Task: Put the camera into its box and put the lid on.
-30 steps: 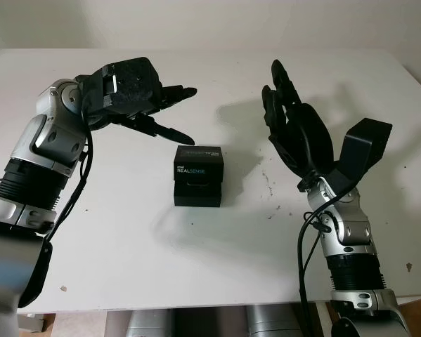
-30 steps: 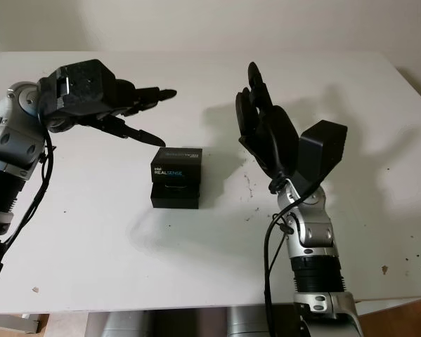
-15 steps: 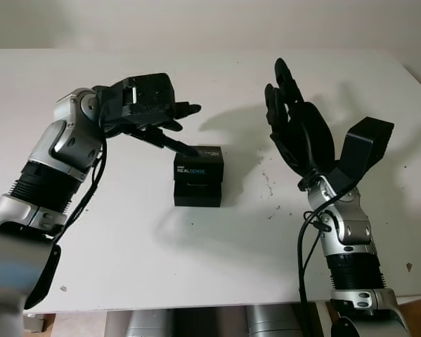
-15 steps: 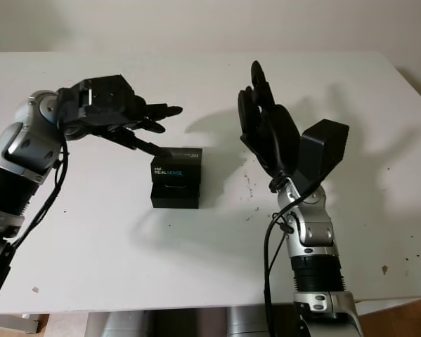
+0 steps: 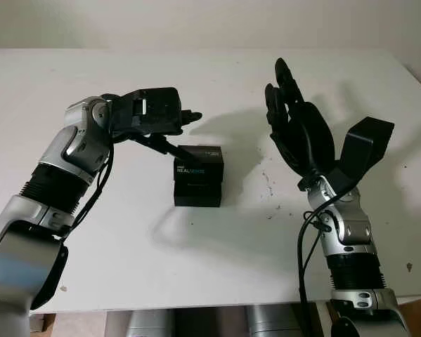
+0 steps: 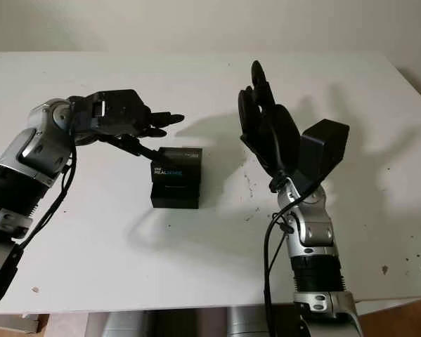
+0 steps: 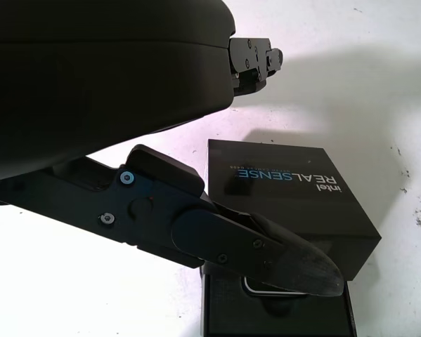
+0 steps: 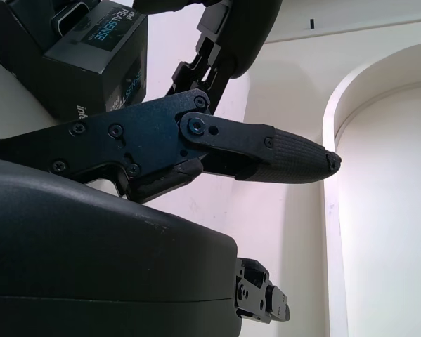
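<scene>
A white table (image 5: 196,253) is carrying a black box (image 5: 198,188) near its middle, between the two arms. The box is sitting open toward the robot, and its lid (image 5: 199,163), printed with white and blue lettering, is lying partly over the far part of the box, offset so that the near part of the box interior is showing in front of it. In the left wrist view a thin, rounded dark object (image 7: 270,289) is lying inside the exposed part of the box just below the lid edge; whether this is the camera cannot be told. The left hand (image 5: 169,126) is reaching in from the left side and hovering at the far left corner of the lid, holding nothing, its fingers released and extended; one finger (image 7: 266,247) is stretching across the near edge of the lid in the left wrist view, and whether it is touching the lid cannot be told. The right hand (image 5: 294,130) is standing raised above the table to the right of the box, well apart from it, palm turned toward the box, fingers released and grasping nothing. In the right wrist view the lid (image 8: 101,49) is appearing beyond that hand's extended finger (image 8: 266,154). Small dark specks (image 5: 270,188) are marking the table surface between the box and the right arm.
</scene>
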You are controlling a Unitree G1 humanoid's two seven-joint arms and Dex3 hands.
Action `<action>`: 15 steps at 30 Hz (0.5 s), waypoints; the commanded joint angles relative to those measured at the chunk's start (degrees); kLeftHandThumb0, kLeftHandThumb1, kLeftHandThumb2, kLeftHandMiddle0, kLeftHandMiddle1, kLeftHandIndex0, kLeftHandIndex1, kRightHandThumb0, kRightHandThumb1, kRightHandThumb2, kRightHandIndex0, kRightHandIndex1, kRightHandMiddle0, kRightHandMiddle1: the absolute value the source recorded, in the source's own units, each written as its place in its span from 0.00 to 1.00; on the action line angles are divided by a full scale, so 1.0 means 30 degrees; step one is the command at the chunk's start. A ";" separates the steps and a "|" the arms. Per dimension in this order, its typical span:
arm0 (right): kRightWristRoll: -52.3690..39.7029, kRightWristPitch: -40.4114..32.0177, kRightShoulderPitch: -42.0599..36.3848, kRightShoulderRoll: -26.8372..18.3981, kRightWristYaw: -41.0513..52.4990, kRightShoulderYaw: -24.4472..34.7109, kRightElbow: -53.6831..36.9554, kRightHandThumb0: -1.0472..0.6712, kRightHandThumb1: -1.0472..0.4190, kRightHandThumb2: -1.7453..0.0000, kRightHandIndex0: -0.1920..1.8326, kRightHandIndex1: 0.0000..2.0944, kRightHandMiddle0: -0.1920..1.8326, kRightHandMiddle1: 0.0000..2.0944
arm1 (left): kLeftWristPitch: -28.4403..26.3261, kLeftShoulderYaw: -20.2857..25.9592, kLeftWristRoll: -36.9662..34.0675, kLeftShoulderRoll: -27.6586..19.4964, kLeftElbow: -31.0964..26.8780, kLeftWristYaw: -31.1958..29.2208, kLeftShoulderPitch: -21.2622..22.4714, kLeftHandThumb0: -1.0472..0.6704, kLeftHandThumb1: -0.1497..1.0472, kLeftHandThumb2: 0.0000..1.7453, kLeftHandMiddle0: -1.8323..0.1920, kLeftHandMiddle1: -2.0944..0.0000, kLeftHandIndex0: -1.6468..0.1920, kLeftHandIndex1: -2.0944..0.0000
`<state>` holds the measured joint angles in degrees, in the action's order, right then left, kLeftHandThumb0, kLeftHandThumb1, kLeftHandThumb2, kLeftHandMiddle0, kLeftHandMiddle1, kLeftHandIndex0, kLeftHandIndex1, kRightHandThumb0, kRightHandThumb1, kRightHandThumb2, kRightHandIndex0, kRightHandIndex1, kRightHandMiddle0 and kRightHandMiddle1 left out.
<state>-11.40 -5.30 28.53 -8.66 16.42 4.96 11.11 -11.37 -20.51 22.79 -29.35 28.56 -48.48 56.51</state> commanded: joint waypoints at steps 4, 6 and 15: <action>-0.0055 0.0044 0.0188 -0.0028 -0.0190 0.0134 -0.0292 0.20 0.00 0.66 0.00 0.00 0.00 0.00 | -0.0333 0.0000 -0.0022 0.0033 0.0021 -0.0349 0.0573 0.04 0.97 0.03 0.89 0.85 0.94 0.97; -0.0124 -0.0072 0.0170 0.0028 -0.0304 0.0160 -0.0339 0.20 0.00 0.67 0.00 0.00 0.00 0.00 | -0.0368 0.0029 -0.0051 0.0059 0.0086 -0.0387 0.0589 0.05 0.96 0.03 0.92 0.74 0.93 0.97; -0.0115 0.0014 0.0109 -0.0018 -0.0337 0.0109 -0.0431 0.20 0.00 0.67 0.00 0.00 0.00 0.00 | 0.0272 -0.0230 0.0107 0.0102 0.0295 -0.0584 0.0526 0.09 0.94 0.03 0.98 0.96 0.95 0.98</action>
<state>-11.47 -5.32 28.52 -8.60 15.43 4.98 11.10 -11.00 -20.80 23.01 -29.17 29.14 -49.94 56.56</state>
